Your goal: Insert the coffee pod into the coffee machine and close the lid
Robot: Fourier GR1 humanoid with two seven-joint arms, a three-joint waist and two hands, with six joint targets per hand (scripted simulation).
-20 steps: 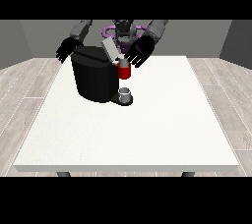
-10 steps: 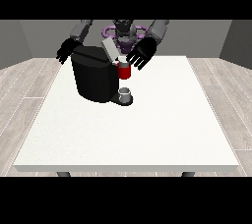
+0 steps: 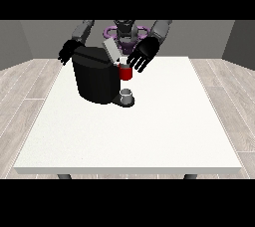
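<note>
Coffee machine (image 3: 97, 76) near table's (image 3: 149, 131) far edge, lid (image 3: 111, 50) raised; hand at the view's right (image 3: 143, 54), fingers spread, over red pod holder (image 3: 125, 72).

Even, bright light from above — the white table (image 3: 149, 136) glows, shadows faint, no glare.

On the large white table (image 3: 149, 136) stood a black boxy coffee machine (image 3: 95, 79) with its grey lid (image 3: 110, 51) raised, a red pod holder (image 3: 125, 73) at its right, and an open-fingered black hand at the view's right (image 3: 143, 54) just beside it.
</note>
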